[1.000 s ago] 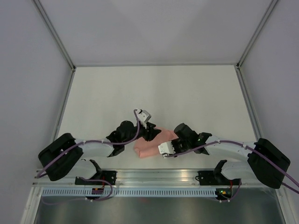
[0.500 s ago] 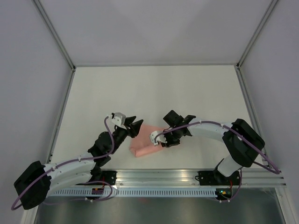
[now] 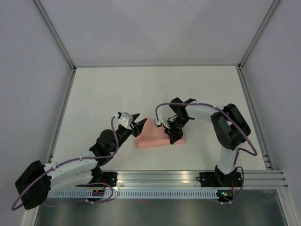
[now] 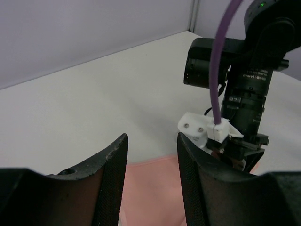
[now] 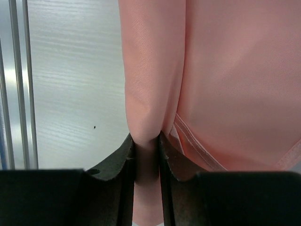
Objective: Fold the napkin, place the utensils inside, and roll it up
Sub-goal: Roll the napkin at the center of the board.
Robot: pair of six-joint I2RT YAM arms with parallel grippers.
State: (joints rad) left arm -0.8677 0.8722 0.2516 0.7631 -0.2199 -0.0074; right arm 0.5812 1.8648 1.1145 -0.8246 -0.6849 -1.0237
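The salmon-pink napkin (image 3: 153, 135) lies folded near the front middle of the table. My right gripper (image 3: 173, 134) is shut on a thick fold at the napkin's right end; the right wrist view shows the pink fold (image 5: 149, 94) pinched between the jaws (image 5: 146, 141). My left gripper (image 3: 139, 125) is open at the napkin's left end, its jaws apart above the pink cloth (image 4: 155, 188) in the left wrist view (image 4: 151, 160). I cannot see a fork in any view.
The white table (image 3: 155, 89) stretches back to grey walls. A metal rail (image 3: 160, 181) runs along the near edge, also visible in the right wrist view (image 5: 19, 80). The right arm's wrist (image 4: 244, 94) shows close ahead in the left wrist view.
The right arm swung back and inward, its gripper now on the napkin's right end. The napkin's shape shifted, with a peak at its top left. The left gripper moved slightly left and up.
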